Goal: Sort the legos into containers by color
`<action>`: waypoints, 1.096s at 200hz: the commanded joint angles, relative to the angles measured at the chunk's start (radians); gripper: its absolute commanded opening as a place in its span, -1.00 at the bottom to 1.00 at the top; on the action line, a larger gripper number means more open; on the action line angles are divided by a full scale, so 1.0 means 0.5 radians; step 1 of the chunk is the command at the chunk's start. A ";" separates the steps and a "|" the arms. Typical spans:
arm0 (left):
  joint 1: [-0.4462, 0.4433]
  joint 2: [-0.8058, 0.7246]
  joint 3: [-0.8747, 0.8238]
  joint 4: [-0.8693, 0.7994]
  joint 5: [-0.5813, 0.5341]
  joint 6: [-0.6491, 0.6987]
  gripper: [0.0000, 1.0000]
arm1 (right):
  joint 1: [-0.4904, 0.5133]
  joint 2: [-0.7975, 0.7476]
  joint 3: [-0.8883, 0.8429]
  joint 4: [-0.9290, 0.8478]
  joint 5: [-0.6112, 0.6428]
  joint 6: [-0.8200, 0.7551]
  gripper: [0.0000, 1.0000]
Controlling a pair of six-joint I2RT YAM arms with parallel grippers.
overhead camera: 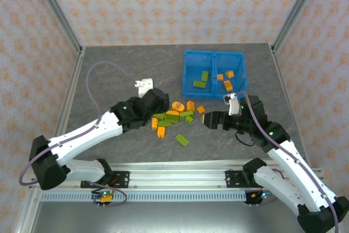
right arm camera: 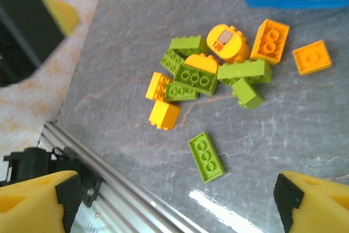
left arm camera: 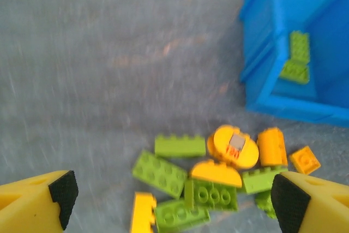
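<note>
Legos: studded rectangular plastic bricks, olive-green and orange, heaped mid-tabletop on a grey marbled surface. One green brick lies apart at the heap's 5 o'clock. Blue bin at 1 o'clock, glossy plastic, holds green bricks in its left compartment and orange in its right. Left claw at the heap's 9 o'clock, wide, holding nothing. Right claw at 3 o'clock, wide, holding nothing.

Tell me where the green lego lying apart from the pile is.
In the top view the lone green lego lies flat just on the near side of the pile, apart from it and about level with its middle.
</note>
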 commanded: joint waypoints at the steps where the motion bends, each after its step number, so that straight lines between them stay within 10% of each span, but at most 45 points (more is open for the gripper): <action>1: -0.140 0.017 -0.185 -0.029 0.216 -1.044 0.88 | 0.000 0.044 0.040 -0.096 -0.177 -0.009 0.85; 64: -0.580 0.715 0.199 0.007 0.444 -1.573 0.84 | 0.000 -0.039 -0.044 -0.191 0.293 0.151 0.99; 219: -0.527 1.146 0.011 0.115 0.505 -1.555 -0.14 | -0.002 -0.191 -0.017 -0.499 0.478 0.402 0.99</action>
